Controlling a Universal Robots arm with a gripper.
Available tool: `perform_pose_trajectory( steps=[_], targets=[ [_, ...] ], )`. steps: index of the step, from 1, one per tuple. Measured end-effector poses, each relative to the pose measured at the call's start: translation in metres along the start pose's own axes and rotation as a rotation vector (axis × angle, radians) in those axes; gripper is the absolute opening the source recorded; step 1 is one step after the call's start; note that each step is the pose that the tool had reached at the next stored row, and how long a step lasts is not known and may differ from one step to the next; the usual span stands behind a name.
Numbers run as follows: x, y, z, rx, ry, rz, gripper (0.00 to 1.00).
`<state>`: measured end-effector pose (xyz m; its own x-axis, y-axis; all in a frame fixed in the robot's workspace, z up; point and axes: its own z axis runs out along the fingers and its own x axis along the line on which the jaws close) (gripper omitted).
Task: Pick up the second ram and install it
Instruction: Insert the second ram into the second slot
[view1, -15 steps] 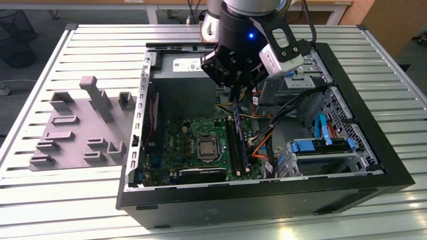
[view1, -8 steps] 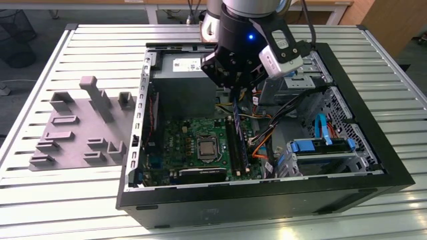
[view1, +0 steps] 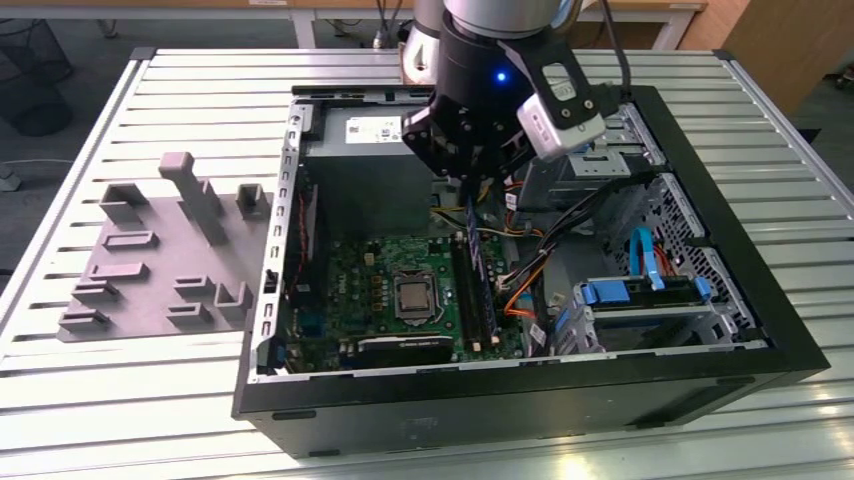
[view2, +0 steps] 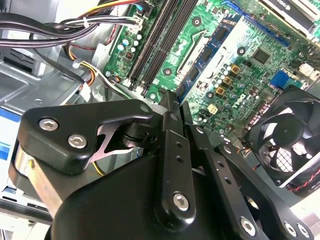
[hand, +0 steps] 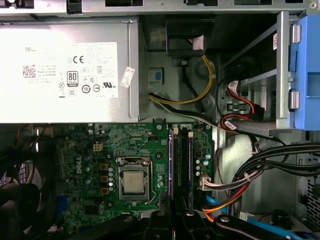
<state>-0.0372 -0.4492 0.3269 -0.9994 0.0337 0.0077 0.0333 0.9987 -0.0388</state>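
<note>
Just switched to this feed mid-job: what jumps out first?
The black gripper hangs low inside the open computer case, right over the long black memory slots on the green motherboard. On the exterior view's left, a grey fixture with upright blocks sits on the slatted table.

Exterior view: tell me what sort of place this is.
Probably a robotics lab or workshop bench: an open computer case sits on a slatted metal table, a grey fixture lies beside it, and a robot arm hangs over it.
</note>
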Motion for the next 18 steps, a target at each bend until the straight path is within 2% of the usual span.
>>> perform_pose_trajectory(
  steps=[18],
  targets=[
    [0.0, 0.0001, 0.0037, 0.0016, -0.0003, 0.0, 0.14]
  ],
)
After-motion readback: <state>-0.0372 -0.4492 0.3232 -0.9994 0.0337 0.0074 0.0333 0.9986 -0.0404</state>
